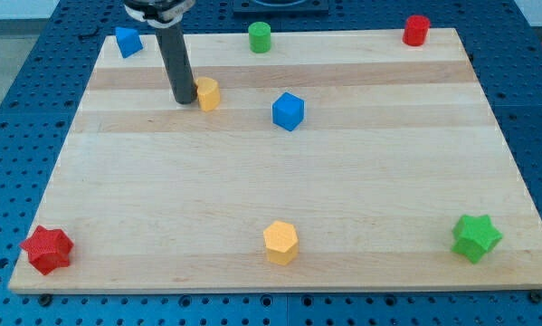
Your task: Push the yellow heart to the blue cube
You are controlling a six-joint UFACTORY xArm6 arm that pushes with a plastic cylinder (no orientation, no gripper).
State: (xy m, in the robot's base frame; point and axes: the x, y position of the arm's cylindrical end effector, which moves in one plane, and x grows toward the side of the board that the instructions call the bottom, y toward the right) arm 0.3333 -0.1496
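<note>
yellow heart (208, 93): on the counter, toward the view's top and left of centre; shape partly hidden, outline hard to make out.
my tip (185, 100): touching or just beside the yellow heart, on the heart's left in the view; lower end of a straight dark rod that rises from there to the view's top.
tool state: plain rod, no jaws to stand apart or together; clamped on nothing.
blue cube (288, 111): right of the yellow heart in the view and slightly lower; near, not touching, bare wood between.
second blue block (128, 42): up and left of the yellow heart, near the counter's top left corner; shape unclear.
green cylinder (260, 37): above and right of the yellow heart, at the counter's top edge.
red cylinder (416, 30): far right of the yellow heart, near the top right corner.
yellow hexagon (280, 242): well below the yellow heart, slightly right, near the bottom edge.
red star (46, 250): well below and left of the yellow heart, at the bottom left corner.
green star (476, 237): far down and right of the yellow heart, near the bottom right corner.
counter (252, 181): pale wooden board carrying all blocks.
</note>
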